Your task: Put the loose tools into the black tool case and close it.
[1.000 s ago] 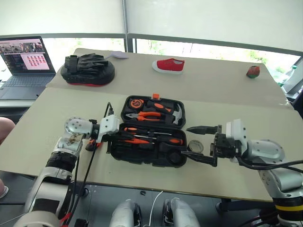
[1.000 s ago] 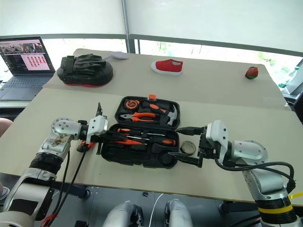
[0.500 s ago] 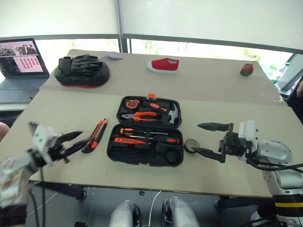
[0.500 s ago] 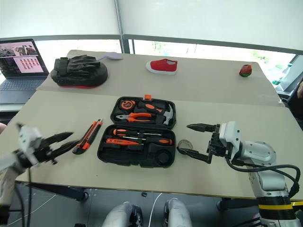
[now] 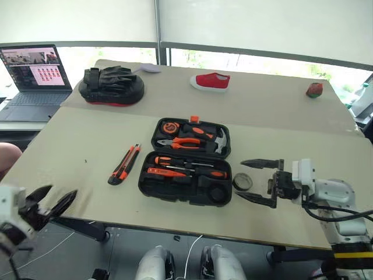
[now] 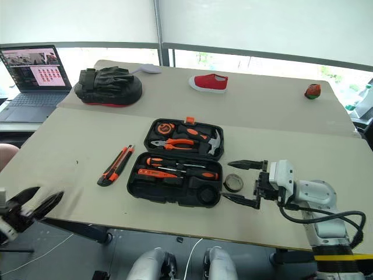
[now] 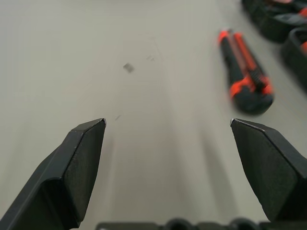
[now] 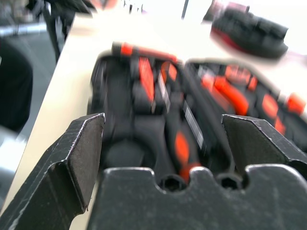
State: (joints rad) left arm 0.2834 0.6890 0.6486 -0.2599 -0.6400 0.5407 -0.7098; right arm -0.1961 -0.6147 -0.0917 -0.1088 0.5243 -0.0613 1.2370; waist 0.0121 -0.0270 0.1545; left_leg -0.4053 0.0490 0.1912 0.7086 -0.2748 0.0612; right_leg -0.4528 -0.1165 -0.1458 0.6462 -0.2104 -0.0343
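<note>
Left eye view: black tool case [image 5: 187, 160] open flat near the middle of the front table [image 5: 70, 151], lid half toward the far side. Lid half holding tape measure [image 5: 169, 126], pliers [image 5: 178, 142] and hammer [image 5: 217, 140]. Near half holding screwdrivers [image 5: 189, 165] in their slots, one all orange and two with black-and-orange handles. Utility knife [image 5: 124, 164] loose on the table just left of the case, apart from it, lying lengthwise toward the far edge. Tape roll [image 5: 242, 182] flat on the table just right of the case, close to its near right corner.

Left gripper [image 5: 51, 201] at the table's near left corner, well apart from knife and case, fingers spread wide, nothing between them. Left wrist view: same wide gap, bare tabletop between the fingers [image 7: 81, 167], knife [image 7: 245, 72] ahead and off to one side.

Right gripper [image 5: 256, 181] right of the case, pointing toward it, fingers spread wide with the tape roll near the gap; contact not discernible, nothing gripped. Right wrist view: open case [image 8: 158, 120] ahead between the fingers.

Far table: black padded mitt [image 5: 111, 86], red shoe [image 5: 210, 81], small red object [image 5: 314, 89]. Laptop [image 5: 32, 73] at far left.
</note>
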